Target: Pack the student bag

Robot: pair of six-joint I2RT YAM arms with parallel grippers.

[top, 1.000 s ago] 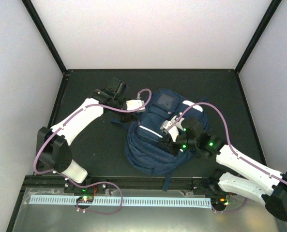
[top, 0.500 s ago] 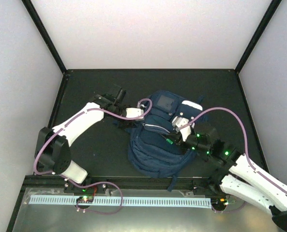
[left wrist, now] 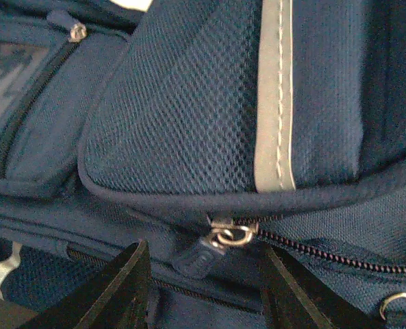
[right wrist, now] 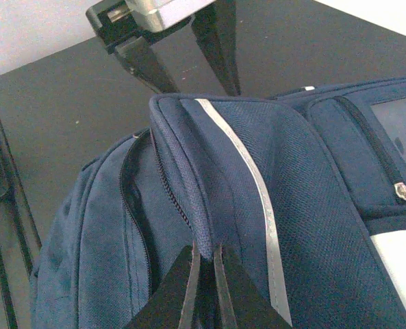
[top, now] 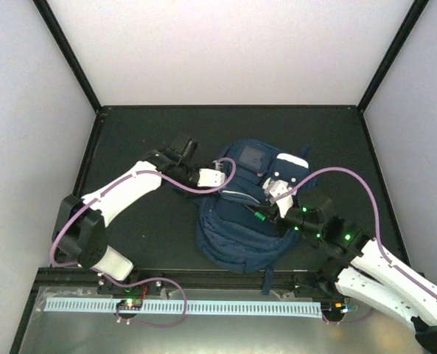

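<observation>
On the dark desk (top: 144,243), seen from above, the student bag (top: 236,236) lies flat near the middle, front up, with both arms reaching onto it. The left end effector (top: 224,181) sits at the bag's upper left edge and the right end effector (top: 261,214) on its right-hand middle. Nothing waiting to be packed shows outside the bag. Left wrist view: close on the blue mesh fabric and a grey stripe (left wrist: 274,103). The fingers (left wrist: 124,288) are spread either side of a zipper pull (left wrist: 201,255), which hangs between them untouched, so that end effector is released and grasping nothing. The zip to the right of the pull looks shut. Right wrist view: the fingertips (right wrist: 189,274) are clenched on a raised ridge of bag fabric beside the stripe, pinching it and holding the bag. The other arm's spread jaws show at the top, just past the bag's edge. A zip line (right wrist: 131,185) to the left looks slightly gapped, hard to be sure. Judgement: this is zip work, one arm bracing and the other lining up on the pull. Whether this is opening to load or closing after loading can't be told, since the contents are hidden. Gripping and running the pull remains to be done.
</observation>
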